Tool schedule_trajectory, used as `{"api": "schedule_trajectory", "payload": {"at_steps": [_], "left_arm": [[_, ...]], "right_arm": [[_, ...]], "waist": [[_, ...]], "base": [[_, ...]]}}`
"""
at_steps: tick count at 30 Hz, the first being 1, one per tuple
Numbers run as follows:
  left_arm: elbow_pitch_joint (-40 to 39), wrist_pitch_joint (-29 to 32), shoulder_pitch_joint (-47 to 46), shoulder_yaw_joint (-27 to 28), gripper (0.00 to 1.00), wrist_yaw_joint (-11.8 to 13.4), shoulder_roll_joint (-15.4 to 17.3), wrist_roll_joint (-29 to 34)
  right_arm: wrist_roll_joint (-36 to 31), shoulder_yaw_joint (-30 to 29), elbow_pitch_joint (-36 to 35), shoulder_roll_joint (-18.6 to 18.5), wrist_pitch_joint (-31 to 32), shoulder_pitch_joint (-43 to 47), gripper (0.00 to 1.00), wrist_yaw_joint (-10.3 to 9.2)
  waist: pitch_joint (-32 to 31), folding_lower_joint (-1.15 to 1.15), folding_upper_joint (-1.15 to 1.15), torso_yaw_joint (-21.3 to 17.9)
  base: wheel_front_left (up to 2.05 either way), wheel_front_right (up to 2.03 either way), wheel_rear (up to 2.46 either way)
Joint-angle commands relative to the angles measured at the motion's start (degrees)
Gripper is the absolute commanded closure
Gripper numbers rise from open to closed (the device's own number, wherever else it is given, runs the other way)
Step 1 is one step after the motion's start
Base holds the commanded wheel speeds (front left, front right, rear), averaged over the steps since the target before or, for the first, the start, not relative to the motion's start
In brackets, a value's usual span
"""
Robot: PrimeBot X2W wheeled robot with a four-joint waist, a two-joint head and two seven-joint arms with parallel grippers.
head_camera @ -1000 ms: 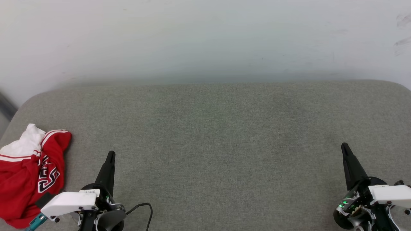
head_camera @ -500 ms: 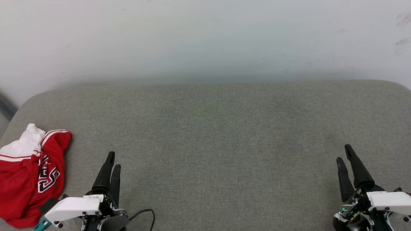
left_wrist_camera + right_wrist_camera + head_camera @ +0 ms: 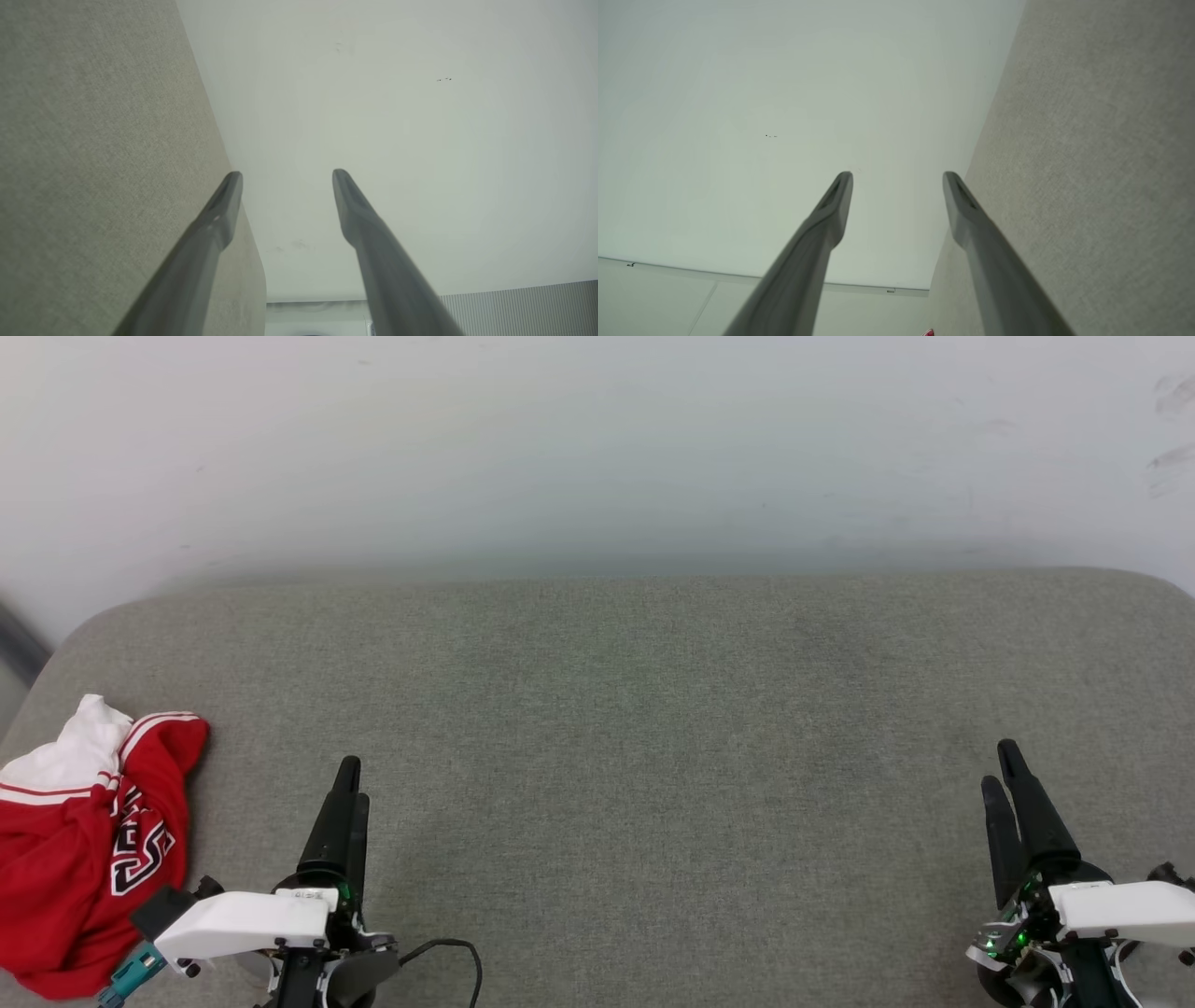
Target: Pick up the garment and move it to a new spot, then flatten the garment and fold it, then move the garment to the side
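Left end effector (image 3: pixel 353 782), spread and empty, sits over the grey surface (image 3: pixel 653 728), with the crumpled garment (image 3: pixel 65 868) lying just to its left at the surface's edge. Right end effector (image 3: pixel 998 765), well apart, is likewise spread and empty; a red speck (image 3: pixel 927 332) low in its wrist view may be the garment.

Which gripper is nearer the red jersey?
Left. The left gripper sits just right of the red jersey; the right gripper is at the grey cushion's opposite end.
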Motion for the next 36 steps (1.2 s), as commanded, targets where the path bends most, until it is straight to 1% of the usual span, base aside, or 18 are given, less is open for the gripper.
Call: {"api": "schedule_trajectory", "payload": {"at_steps": [1, 6, 12, 19, 27, 36], "left_arm": [[-1.2, -0.61, -1.88, -0.58, 0.0, -0.01, 0.14, 1.93], [-1.77, -1.81, -2.3, -0.95, 0.0, -0.01, 0.14, 7.95], [-1.92, -3.2, -2.5, -1.86, 0.0, -0.01, 0.14, 18.23], [-2.07, -4.68, -2.58, -3.07, 0.0, 1.48, 0.14, 29.46], [-1.92, -6.29, -2.58, -4.69, 0.0, 2.13, 0.37, 40.13], [-2.09, -7.9, -2.84, -6.26, 0.0, 2.82, 1.03, 48.78]], "right_arm": [[-1.66, 0.56, -1.57, -0.79, -0.7, -0.73, 0.0, 0.01], [-7.75, 0.95, -2.76, -1.42, -1.94, -0.96, 0.0, 0.01], [-19.27, 1.48, -3.48, -1.98, -3.31, -1.06, 0.0, 0.01], [-30.16, 2.1, -3.56, -1.83, -4.78, -0.87, 0.0, 0.01], [-38.61, 2.82, -3.78, -2.06, -5.53, -0.61, 0.0, 0.01], [-46.65, 3.27, -4.55, -2.18, -5.91, -0.23, 0.0, 0.01]], "waist": [[0.0, 0.0, 0.0, 0.03], [0.01, 0.0, 0.0, 0.07], [0.0, 0.0, 0.0, 0.17], [0.0, 0.0, 0.0, 0.34], [-0.01, 0.0, 0.0, 0.42], [-0.05, 0.0, 0.0, 0.48]], "base": [[0.0, 0.0, 0.0], [0.0, 0.0, 0.0], [0.0, 0.0, 0.0], [0.0, 0.0, 0.0], [0.0, 0.0, 0.0], [0.0, 0.0, 0.0]]}}
